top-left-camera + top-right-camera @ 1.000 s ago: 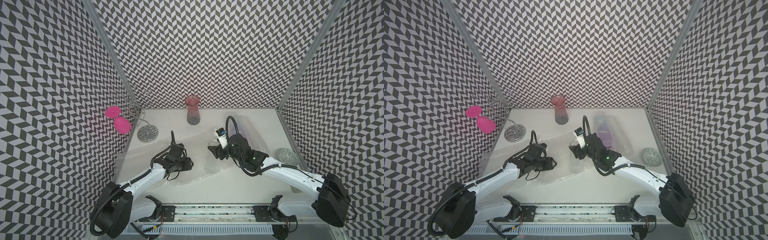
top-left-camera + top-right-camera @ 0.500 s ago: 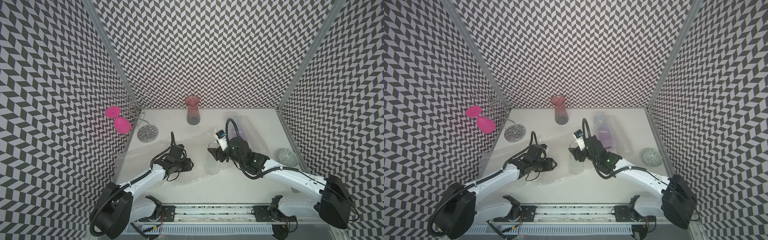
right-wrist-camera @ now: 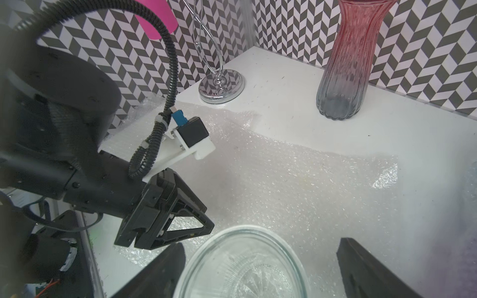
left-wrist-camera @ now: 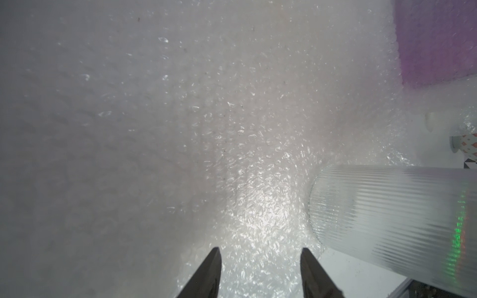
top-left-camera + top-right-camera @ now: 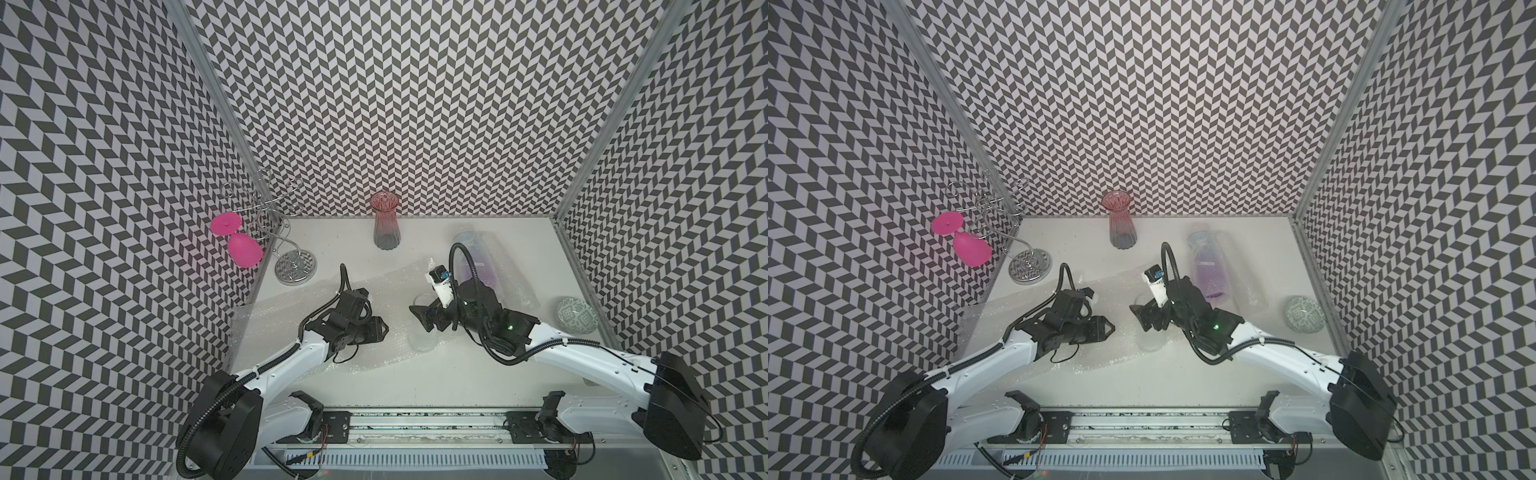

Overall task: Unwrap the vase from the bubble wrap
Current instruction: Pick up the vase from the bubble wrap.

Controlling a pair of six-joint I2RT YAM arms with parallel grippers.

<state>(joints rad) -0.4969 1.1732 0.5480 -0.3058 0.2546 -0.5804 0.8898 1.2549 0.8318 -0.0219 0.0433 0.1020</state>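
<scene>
Top views both show the bubble wrap (image 5: 291,316) spread flat across the bench (image 5: 415,386). A clear ribbed vase (image 5: 422,336) stands upright, unwrapped, on the sheet's right end.

Left wrist view: the left claw (image 4: 260,250) has its jaws parted over the wrap and grips nothing. The vase is just beside it.

Right wrist view: the right claw (image 3: 260,245) is spread wide either side of the vase rim, with a clear gap at one finger, so it is not clamping the vase.
</scene>
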